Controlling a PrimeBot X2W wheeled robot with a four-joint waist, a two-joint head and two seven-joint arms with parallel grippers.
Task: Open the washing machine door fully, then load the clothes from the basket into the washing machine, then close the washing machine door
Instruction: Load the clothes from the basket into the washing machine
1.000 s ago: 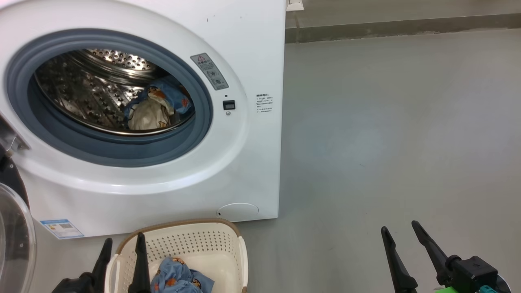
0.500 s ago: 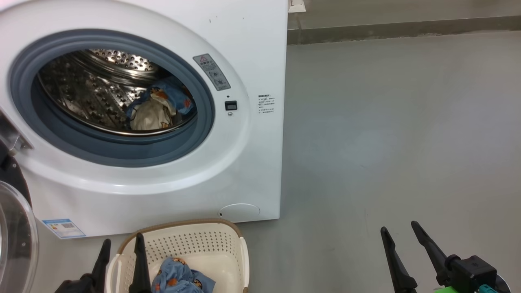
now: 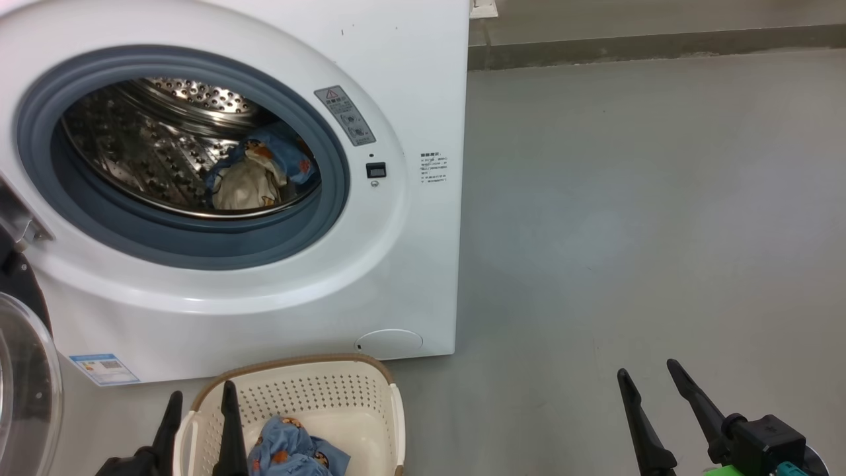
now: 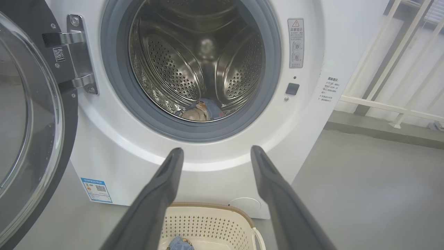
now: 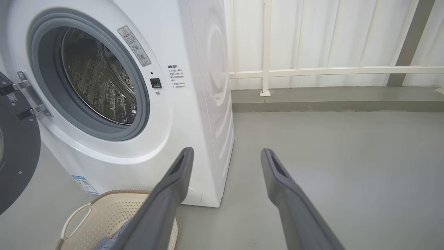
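At the far left, the washing machine door [image 3: 23, 377] stands swung wide open, its clear glass bowl bulging out of a black ring. It hangs on a metal hinge [image 4: 74, 52] at the left edge of the opening. Next to it, the white washing machine [image 3: 396, 86] faces the camera, with its grey-blue rubber ring [image 3: 198, 244] and steel drum [image 3: 132, 145] fully exposed. A cream-and-blue garment [image 3: 254, 173] with orange-brown figures lies at the lower right of the drum, behind the ring. A small blue label sticker [image 3: 104, 369] sits low on the machine's front, near the door.

Below it, at the bottom edge of the head view, the left gripper [image 3: 202, 391] is released, its fingers spread with nothing between them. One finger shows outside the left rim of the basket [image 3: 317, 390] and the other over its inside. The basket stands on the floor [image 3: 628, 198] just in front of the machine, and a blue garment [image 3: 294, 453] lies crumpled in its left part, beside the inner finger. Whether that finger touches the cloth cannot be told.

Bare grey floor stretches away to the right. At the lower right, the right gripper [image 3: 648, 369] is also released and empty, well apart from the basket and the machine.
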